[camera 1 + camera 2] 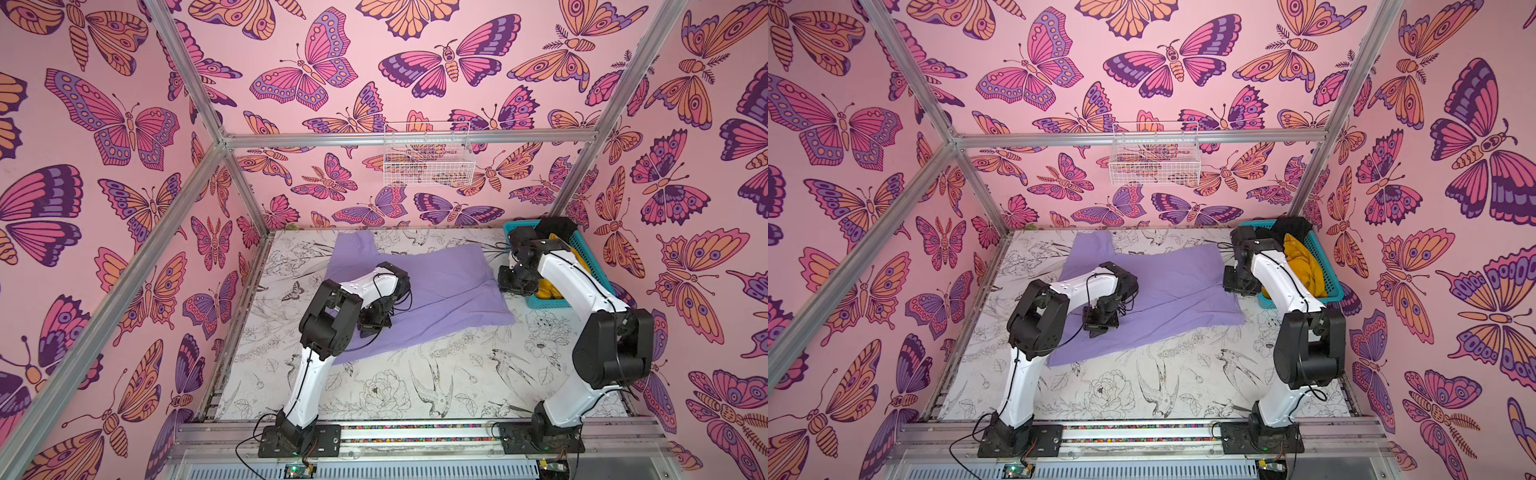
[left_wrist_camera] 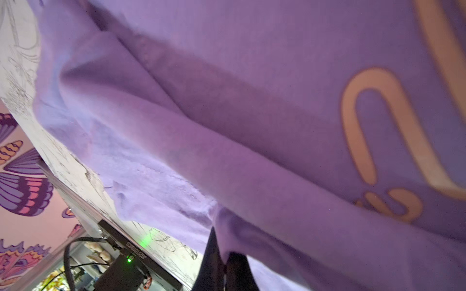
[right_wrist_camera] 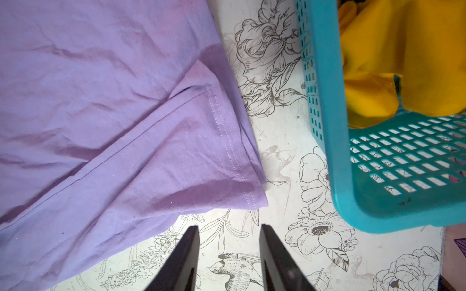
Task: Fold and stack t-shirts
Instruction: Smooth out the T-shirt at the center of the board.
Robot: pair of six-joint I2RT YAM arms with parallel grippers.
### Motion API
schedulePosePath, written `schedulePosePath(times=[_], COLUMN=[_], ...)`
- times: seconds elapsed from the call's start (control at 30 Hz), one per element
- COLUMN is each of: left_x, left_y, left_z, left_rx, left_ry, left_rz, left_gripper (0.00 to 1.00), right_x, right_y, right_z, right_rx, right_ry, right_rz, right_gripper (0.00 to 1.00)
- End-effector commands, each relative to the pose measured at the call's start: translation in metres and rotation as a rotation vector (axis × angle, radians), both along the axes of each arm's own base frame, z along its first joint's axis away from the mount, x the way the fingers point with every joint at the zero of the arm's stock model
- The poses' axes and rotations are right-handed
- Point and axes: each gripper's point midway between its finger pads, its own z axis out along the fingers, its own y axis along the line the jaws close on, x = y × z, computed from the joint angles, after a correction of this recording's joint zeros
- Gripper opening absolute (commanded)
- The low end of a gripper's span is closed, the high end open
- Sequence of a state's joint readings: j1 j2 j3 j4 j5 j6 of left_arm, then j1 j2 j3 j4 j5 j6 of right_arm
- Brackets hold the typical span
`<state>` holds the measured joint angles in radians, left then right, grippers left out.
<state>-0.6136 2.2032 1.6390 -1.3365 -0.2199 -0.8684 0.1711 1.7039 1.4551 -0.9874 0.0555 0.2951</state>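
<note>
My left gripper [image 2: 224,253], left of centre in both top views, is clenched on a fold of the purple shirt [image 1: 440,286] near its edge. The shirt lies spread and wrinkled across the middle of the table [image 1: 415,386]. Further right, my right gripper [image 3: 229,226] hangs with jaws apart and nothing between them, just past the shirt's hemmed corner. At the far right the teal basket [image 1: 550,302] holds the yellow shirt [image 1: 1302,266] and a black shirt [image 1: 1293,227]
</note>
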Motion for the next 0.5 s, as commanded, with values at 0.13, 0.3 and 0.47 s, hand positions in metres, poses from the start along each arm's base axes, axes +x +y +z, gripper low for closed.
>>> schedulePosePath(times=[0.13, 0.3, 0.47], left_x=[-0.019, -0.044, -0.071], left_y=[0.027, 0.037, 0.027], left_z=[0.055, 0.1, 0.111], left_rx=[0.125, 0.209, 0.184], left_ry=[-0.022, -0.037, -0.007], left_rz=[0.037, 0.046, 0.029], left_gripper=[0.0, 0.0, 0.0], right_x=[-0.009, -0.014, -0.016], right_y=[-0.004, -0.007, -0.006], right_z=[-0.002, -0.015, -0.026], right_rx=[-0.03, -0.043, -0.043], right_ry=[0.017, 0.051, 0.081], right_rz=[-0.006, -0.01, -0.004], right_gripper=[0.44, 0.44, 0.44])
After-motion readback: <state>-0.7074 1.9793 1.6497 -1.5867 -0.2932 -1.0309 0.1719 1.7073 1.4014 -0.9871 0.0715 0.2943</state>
